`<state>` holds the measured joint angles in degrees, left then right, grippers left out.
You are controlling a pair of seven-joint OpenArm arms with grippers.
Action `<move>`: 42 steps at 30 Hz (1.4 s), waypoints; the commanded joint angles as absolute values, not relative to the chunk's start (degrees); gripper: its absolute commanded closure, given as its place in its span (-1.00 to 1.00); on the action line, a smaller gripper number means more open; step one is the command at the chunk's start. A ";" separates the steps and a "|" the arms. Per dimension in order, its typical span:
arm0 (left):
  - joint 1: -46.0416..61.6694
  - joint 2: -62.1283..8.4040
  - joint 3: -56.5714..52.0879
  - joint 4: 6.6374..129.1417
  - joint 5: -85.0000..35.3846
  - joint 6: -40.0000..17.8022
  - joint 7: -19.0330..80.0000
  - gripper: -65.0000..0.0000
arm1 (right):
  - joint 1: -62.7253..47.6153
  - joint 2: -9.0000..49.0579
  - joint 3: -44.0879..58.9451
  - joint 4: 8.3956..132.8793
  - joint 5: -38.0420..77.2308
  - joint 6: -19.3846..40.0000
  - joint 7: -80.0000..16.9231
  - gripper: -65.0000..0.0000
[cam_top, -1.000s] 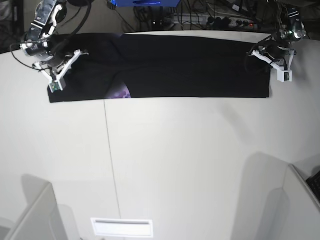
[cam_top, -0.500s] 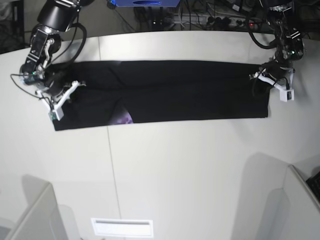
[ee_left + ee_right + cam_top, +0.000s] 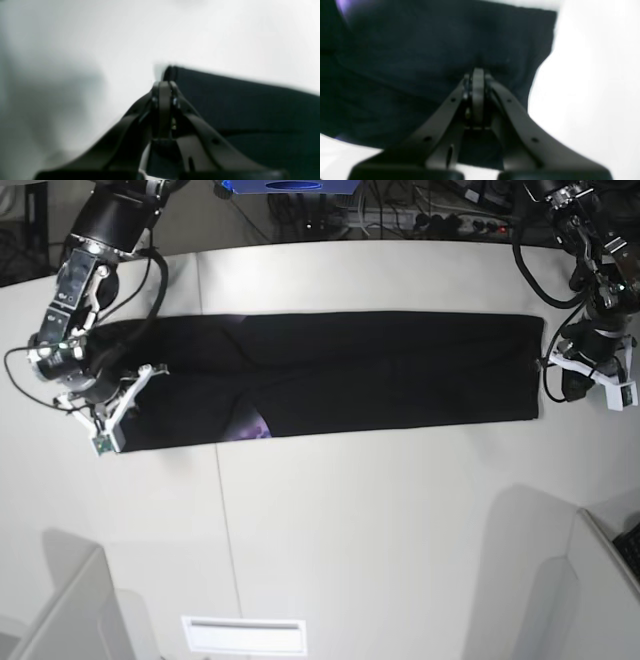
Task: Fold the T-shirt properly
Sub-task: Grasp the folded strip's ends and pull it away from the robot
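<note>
The black T-shirt [image 3: 380, 370] lies folded into a long strip across the white table [image 3: 380, 530]. A bit of purple print [image 3: 246, 425] shows at its near edge. My right gripper [image 3: 128, 395] is at the strip's left end. In the right wrist view it [image 3: 477, 72] is shut on the black cloth [image 3: 420, 50], which puckers at the tips. My left gripper [image 3: 560, 372] is at the strip's right end. In the left wrist view it [image 3: 163, 85] is shut at the edge of the cloth [image 3: 237, 105], just short of the corner.
Cables and a power strip [image 3: 440, 222] and a blue box [image 3: 290, 185] lie beyond the table's back edge. Grey partitions stand at the front left [image 3: 70, 610] and front right [image 3: 590, 580]. A white label [image 3: 243, 635] sits near the front edge.
Both arms have drawn the T-shirt strip toward the front of the table, away from the back edge. Both grippers stayed shut at its ends.
</note>
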<state>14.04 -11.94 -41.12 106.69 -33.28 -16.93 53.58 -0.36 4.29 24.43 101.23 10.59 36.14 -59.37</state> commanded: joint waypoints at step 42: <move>13.14 -14.37 -39.96 83.47 -40.31 -33.19 48.75 -1.00 | -8.57 1.63 24.40 111.43 11.47 36.53 -59.91 1.00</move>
<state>13.32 -13.19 -39.64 82.94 -40.07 -33.15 48.49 -9.17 1.23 24.25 110.26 10.90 36.49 -61.10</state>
